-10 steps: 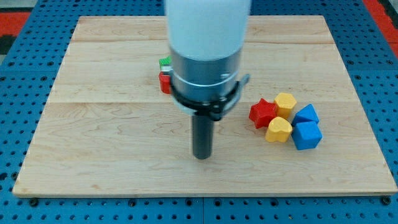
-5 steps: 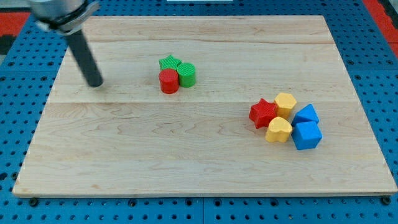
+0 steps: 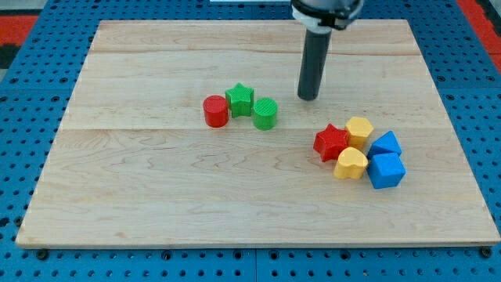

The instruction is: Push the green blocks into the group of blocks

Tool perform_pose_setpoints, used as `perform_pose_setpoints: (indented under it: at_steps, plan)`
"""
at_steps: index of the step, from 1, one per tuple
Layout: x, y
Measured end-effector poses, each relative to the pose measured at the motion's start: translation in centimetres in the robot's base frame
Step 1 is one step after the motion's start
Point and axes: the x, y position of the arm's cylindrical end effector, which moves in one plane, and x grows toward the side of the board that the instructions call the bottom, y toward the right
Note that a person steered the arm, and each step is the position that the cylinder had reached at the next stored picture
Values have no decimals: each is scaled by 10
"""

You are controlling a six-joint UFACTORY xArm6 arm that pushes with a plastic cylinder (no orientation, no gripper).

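A green star block (image 3: 239,99) and a green cylinder (image 3: 264,113) sit near the board's middle, with a red cylinder (image 3: 215,111) touching the star's left. My tip (image 3: 308,97) rests on the board to the right of the green cylinder, a short gap away. The group lies at the view's right: a red star (image 3: 331,142), a yellow hexagon (image 3: 359,129), a yellow heart-like block (image 3: 351,164), a blue block (image 3: 386,144) and a blue cube (image 3: 387,170).
The wooden board (image 3: 156,196) lies on a blue pegboard table (image 3: 23,157). The arm's dark rod comes down from the view's top edge above my tip.
My tip went from the board's upper left to the right of the green blocks. The green star and green cylinder shifted right and down; the red cylinder now sits left of the star.
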Motion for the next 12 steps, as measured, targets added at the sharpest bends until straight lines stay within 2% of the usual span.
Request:
perform_pose_setpoints:
  at_steps: [1, 2, 3, 5, 6, 7, 8, 9, 11, 12]
  plan:
    - [-24, -54]
    - [-13, -109]
    - [-10, -136]
    - [91, -20]
    - [99, -24]
    - [57, -73]
    - [69, -105]
    - [102, -104]
    - [109, -13]
    - [101, -86]
